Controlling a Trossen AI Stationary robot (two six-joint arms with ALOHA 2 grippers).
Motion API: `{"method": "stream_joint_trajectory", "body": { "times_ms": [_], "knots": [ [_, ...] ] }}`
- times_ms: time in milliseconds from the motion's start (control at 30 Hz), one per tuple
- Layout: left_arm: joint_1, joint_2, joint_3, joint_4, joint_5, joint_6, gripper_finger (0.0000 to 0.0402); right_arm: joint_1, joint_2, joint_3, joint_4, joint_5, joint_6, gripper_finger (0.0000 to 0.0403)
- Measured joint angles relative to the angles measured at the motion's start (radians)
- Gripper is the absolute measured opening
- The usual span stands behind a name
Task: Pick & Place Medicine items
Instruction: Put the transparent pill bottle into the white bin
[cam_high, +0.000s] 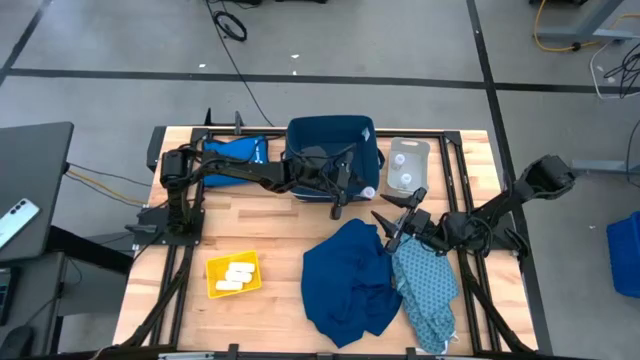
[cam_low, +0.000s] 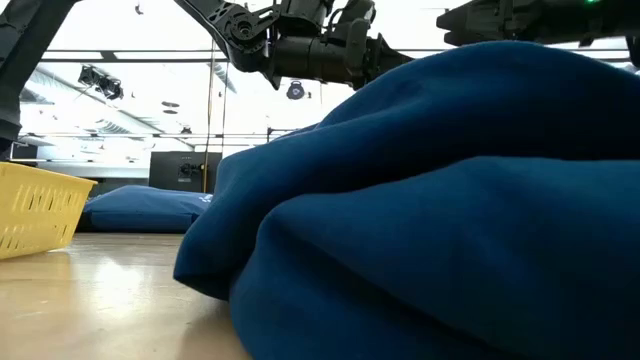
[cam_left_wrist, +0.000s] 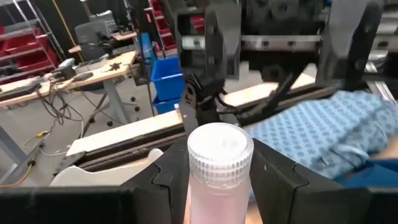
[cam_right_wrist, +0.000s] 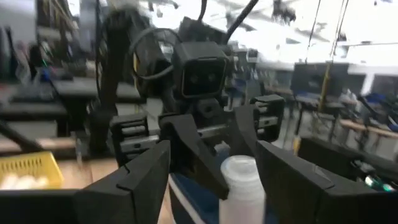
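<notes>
I see the left claw pinching a small white-capped bottle between its fingers, held up off the tabletop near the front edge of the dark blue bin at the middle back. The right claw faces it from close by, fingers spread, with the bottle showing between them in the right wrist view; from above I cannot say for sure whether they touch it. Both claws meet over the tabletop's middle, just above the dark blue cloth, which lies bunched beside the patterned light blue cloth and runs toward the front edge. That heap fills the low view, so I get little sight of the surface there. The yellow tray sits well apart at front left, holding cream-white packs. Bare wood lies open between the tray and the cloths. A clear plastic tray rests at back right, beside the bin.
</notes>
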Motion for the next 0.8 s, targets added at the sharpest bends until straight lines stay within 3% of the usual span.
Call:
{"method": "stream_joint_trajectory", "body": {
  "times_ms": [133, 233, 467, 600, 800],
  "knots": [
    [-0.008, 0.000, 0.000, 0.020, -0.001, 0.046, 0.0142, 0.032, -0.077, 0.110, -0.370, 0.054, 0.117, 0.0226],
    [-0.016, 0.000, -0.001, -0.001, -0.018, 0.074, 0.0142, 0.044, -0.135, 0.241, -0.761, 0.066, 0.270, 0.0216],
    [-0.027, 0.000, -0.001, 0.060, -0.041, 0.099, 0.0142, 0.046, -0.158, 0.618, -1.667, -0.058, 0.714, 0.0191],
    [-0.024, 0.013, 0.000, 0.189, 0.006, 0.071, 0.0142, 0.064, -0.153, 0.733, -1.925, -0.120, 0.881, 0.0176],
    [0.005, 0.095, 0.000, 0.355, 0.020, -0.027, 0.0142, 0.120, -0.153, 0.712, -2.006, -0.316, 1.011, 0.0165]
  ]
}}
